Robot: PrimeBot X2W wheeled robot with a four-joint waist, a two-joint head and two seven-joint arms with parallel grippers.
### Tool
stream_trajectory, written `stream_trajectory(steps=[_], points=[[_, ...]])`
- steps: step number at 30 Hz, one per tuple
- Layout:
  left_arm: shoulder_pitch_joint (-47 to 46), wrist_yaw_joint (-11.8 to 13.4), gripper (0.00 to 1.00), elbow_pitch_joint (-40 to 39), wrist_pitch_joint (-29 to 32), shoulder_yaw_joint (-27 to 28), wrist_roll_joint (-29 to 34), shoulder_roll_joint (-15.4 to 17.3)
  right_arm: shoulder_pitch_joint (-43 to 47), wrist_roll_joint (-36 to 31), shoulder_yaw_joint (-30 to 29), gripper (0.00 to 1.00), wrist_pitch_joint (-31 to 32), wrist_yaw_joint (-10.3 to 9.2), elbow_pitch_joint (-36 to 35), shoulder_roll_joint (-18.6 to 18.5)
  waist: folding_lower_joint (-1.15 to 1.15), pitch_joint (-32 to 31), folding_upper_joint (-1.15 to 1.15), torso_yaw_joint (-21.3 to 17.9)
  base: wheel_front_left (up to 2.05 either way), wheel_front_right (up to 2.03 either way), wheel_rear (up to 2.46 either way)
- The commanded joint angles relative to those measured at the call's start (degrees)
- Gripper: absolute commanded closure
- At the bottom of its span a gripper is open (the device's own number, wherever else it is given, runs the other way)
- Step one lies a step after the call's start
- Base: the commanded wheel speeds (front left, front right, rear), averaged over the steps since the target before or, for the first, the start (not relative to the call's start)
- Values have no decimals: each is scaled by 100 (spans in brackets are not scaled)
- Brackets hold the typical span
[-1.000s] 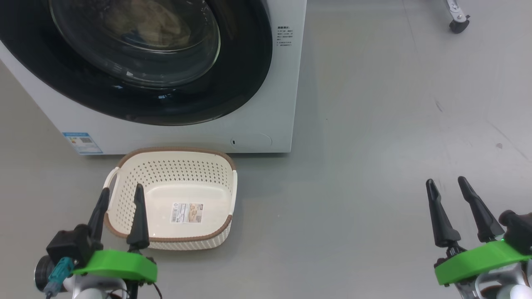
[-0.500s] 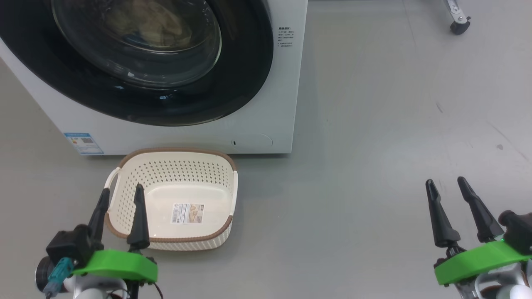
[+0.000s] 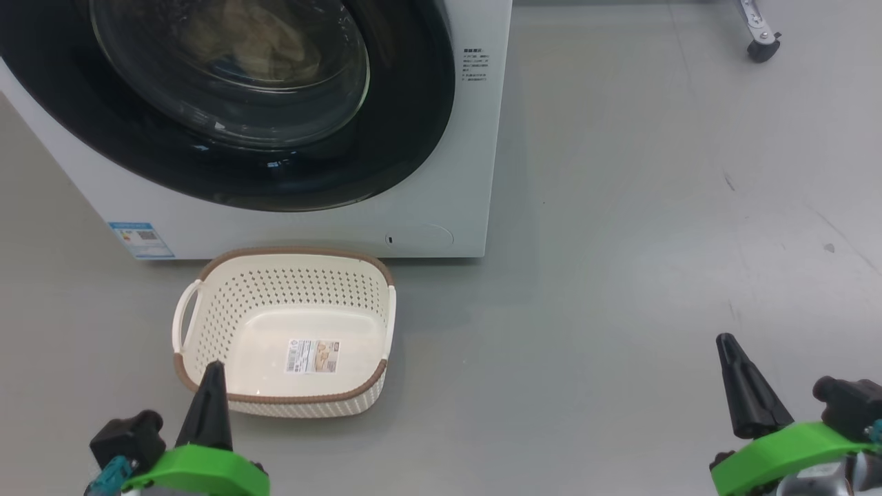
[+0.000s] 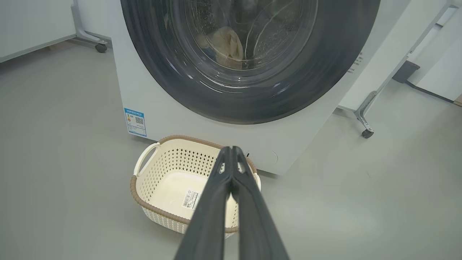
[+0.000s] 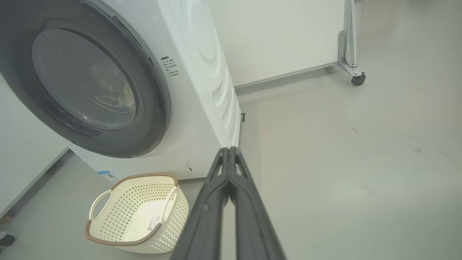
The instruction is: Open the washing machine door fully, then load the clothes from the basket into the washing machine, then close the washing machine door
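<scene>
The door [image 3: 234, 89] lies flush against the washing machine [image 3: 441, 207], and the clothes [image 4: 225, 45] show as a pale heap behind its glass. The basket [image 3: 289, 289] stands empty on the floor [image 3: 620, 275], just in front of the machine and below the door. The task looks essentially done.

The left gripper [image 4: 231, 148] has its fingers pressed together on nothing, low and near the basket's front rim. The right gripper [image 5: 228, 148] is likewise pressed together and empty, well apart over bare floor.

The main risk is a door that only rests shut: whether the latch has caught cannot be told, and an unlatched door could swing open. A careless move of the left arm could also clip the light basket and push it along the floor.

A blue sticker [image 3: 141, 239] with a square code sits at the machine's lower corner. A few lines of small print [image 3: 474, 65] sit beside the door, and a label [image 3: 313, 355] lies on the basket's floor. None of this writing is legible.
</scene>
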Motion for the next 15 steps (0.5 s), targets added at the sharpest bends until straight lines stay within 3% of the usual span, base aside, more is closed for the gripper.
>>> stream_trajectory(steps=[1,15], points=[[-238,-25,100,-176,18,111,-110,39,-213,146,-8,100,40,-2,-144,-73,0,-3,0,2,0,0,0],[-243,-68,100,-166,229,298,-900,-31,-353,1077,30,100,127,-4,17,-126,0,-50,0,22,0,0,0]])
